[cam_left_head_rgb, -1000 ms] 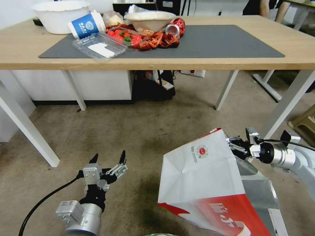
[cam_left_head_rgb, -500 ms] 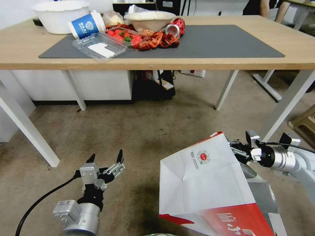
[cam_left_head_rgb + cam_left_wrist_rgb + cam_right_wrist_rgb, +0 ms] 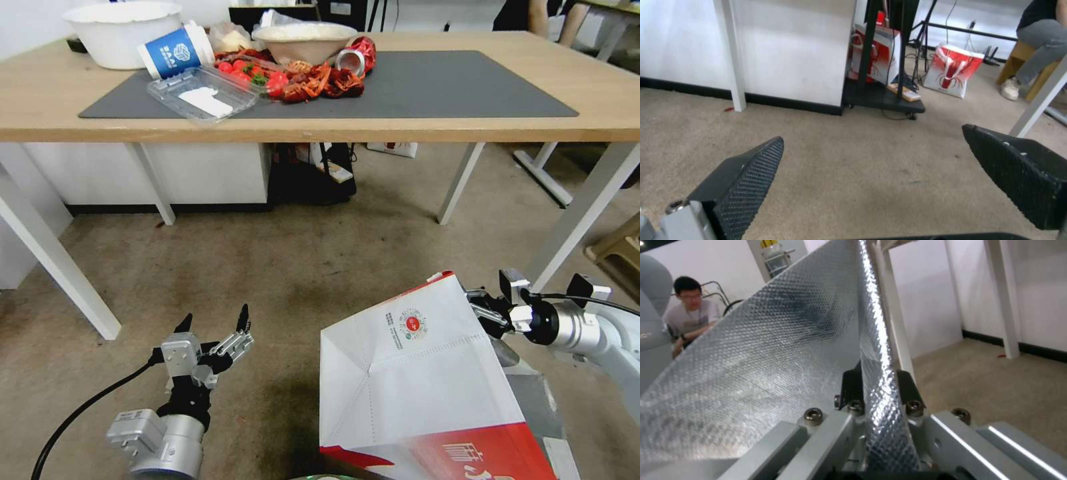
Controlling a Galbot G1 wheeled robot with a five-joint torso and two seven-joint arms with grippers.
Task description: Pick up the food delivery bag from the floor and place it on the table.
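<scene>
My right gripper [image 3: 481,308] fingers are pinched tight on the foil-lined top edge of the food delivery bag [image 3: 413,373], tilted low near the floor at my right, probably light but floppy, so a rim hold may sag; left gripper [image 3: 213,325] fingers spread wide, empty.

Even, bright indoor light; soft shadow on the carpet [image 3: 293,407] beside the food delivery bag [image 3: 413,373], glare streak down its foil lining [image 3: 871,323], wide-angle bowing of the table [image 3: 333,130] edge, left gripper's fingertips [image 3: 751,176] softly blurred.
</scene>
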